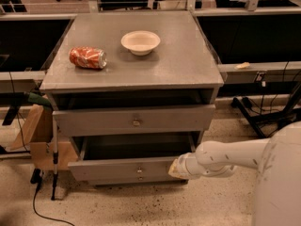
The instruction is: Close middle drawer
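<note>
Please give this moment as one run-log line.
middle drawer: open | gripper: at right end of its front panel | step: push not finished

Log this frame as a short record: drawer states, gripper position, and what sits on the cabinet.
middle drawer: open, pulled out farther than the one above
top drawer: partly open
gripper: at the right end of the middle drawer's front panel
cabinet top: can lying on its side at left; bowl upright, near the back centre
task status: not yet closed
</note>
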### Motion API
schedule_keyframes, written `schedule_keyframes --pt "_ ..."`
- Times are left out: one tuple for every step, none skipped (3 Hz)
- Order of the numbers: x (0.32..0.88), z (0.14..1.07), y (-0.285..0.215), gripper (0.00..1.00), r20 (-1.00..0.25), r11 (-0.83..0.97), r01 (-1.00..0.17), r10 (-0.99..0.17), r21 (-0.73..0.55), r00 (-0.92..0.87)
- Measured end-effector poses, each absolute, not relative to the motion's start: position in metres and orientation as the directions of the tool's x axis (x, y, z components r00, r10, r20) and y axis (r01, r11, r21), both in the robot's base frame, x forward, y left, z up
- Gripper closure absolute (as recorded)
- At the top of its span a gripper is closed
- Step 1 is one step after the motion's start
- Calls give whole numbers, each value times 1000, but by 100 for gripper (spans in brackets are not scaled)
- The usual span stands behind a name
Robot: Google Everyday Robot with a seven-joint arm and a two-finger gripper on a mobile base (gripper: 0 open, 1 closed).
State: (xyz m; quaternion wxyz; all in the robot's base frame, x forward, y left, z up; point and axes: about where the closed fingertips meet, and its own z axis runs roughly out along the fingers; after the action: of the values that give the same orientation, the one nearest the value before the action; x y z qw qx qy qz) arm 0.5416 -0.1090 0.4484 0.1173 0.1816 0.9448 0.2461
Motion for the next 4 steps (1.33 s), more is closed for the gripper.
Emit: schedule_keyframes --pt "535 448 -111 100 -149 838 266 375 477 -915" --pt "544 441 -115 100 -177 863 205 316 461 -932" --pt "582 432 -117 100 -264 888 100 238 448 -935" --pt "580 432 -117 100 -270 890 94 234 447 -934"
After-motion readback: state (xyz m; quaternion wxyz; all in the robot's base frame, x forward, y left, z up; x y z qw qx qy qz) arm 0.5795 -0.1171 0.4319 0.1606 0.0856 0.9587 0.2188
